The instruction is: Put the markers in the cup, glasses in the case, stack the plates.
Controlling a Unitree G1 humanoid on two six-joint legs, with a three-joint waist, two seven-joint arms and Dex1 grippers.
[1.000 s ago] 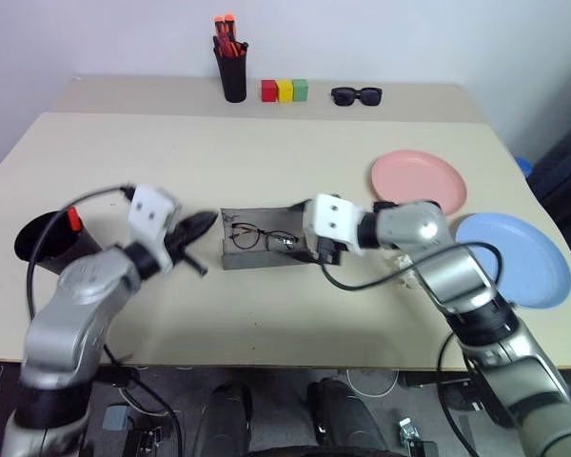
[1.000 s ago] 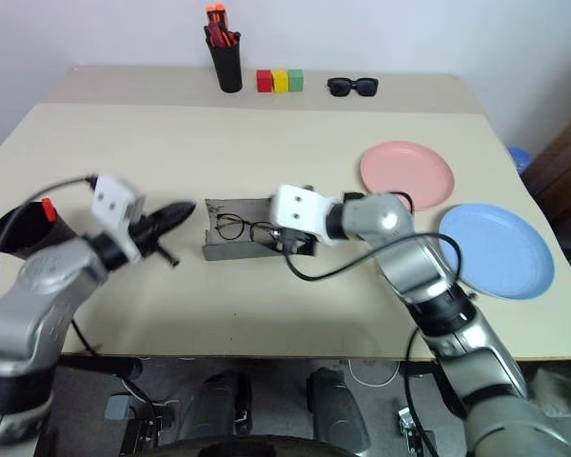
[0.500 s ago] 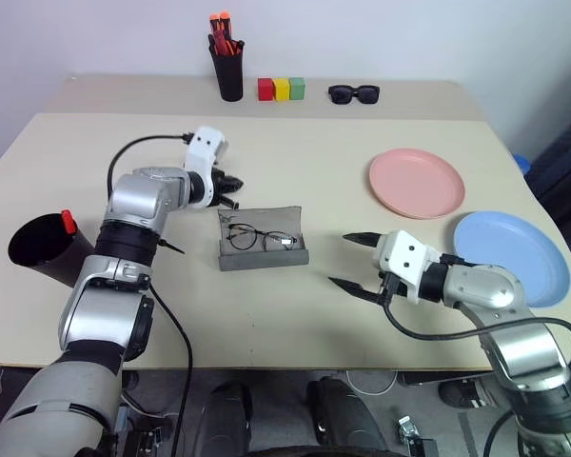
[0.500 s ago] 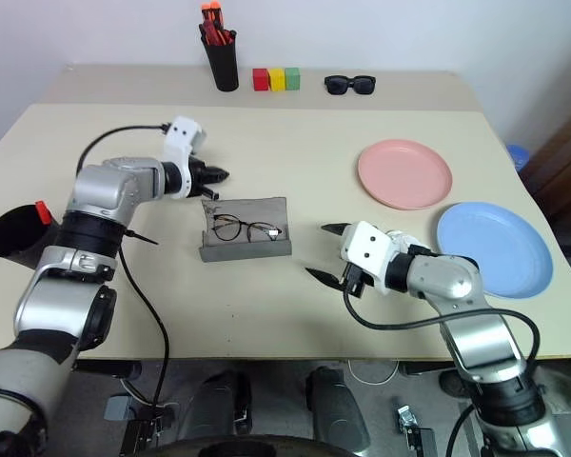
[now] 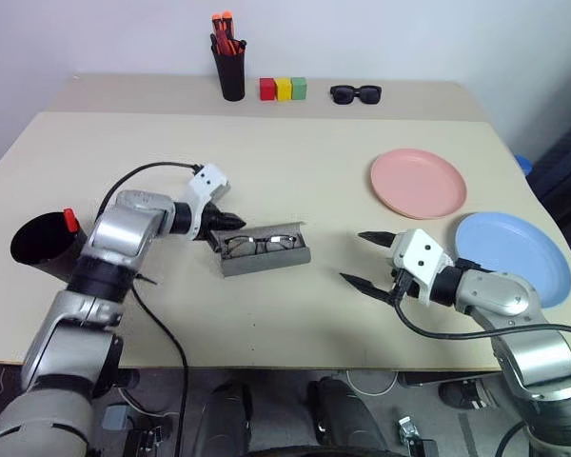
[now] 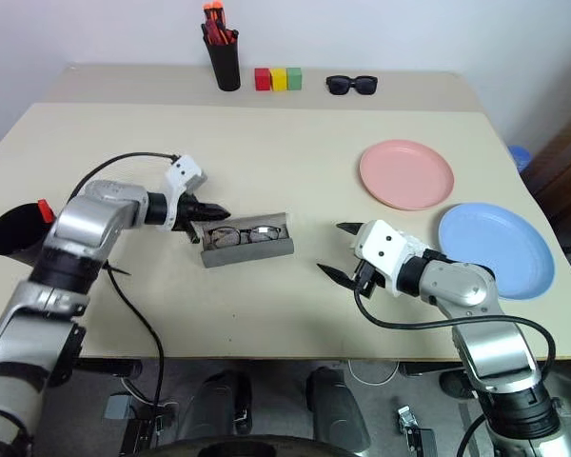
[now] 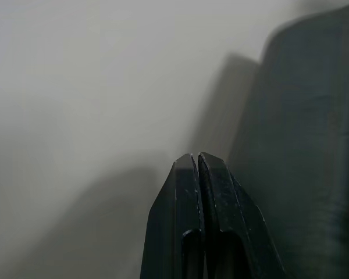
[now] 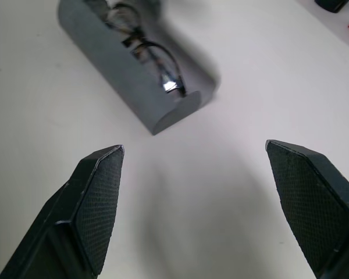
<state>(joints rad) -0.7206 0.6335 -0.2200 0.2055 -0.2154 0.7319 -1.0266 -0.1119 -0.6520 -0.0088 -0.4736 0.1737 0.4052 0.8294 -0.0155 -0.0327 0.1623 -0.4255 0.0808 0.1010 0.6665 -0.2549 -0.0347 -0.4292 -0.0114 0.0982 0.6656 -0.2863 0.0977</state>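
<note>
The grey case (image 5: pixel 266 261) lies at the table's middle with the wire-rimmed glasses (image 5: pixel 261 245) inside and its lid tilted up over them. My left gripper (image 5: pixel 234 221) is shut and empty, its tip against the lid's back left edge; the left wrist view shows its fingers (image 7: pixel 189 174) pressed together beside the case (image 7: pixel 305 145). My right gripper (image 5: pixel 354 257) hovers open and empty to the right of the case (image 8: pixel 134 93). A black cup (image 5: pixel 33 249) at the left edge holds a red marker (image 5: pixel 69 221). The pink plate (image 5: pixel 418 183) and blue plate (image 5: pixel 514 257) lie apart on the right.
Along the back stand a tall pen holder (image 5: pixel 231 74) with orange-capped pens, three coloured blocks (image 5: pixel 284 89) and black sunglasses (image 5: pixel 356 93). My left arm's cable loops over the table between the cup and the case.
My left gripper moved a little from just left of the case and came down on the lid, which has tipped up from flat. My right gripper drew back from the case to the right.
</note>
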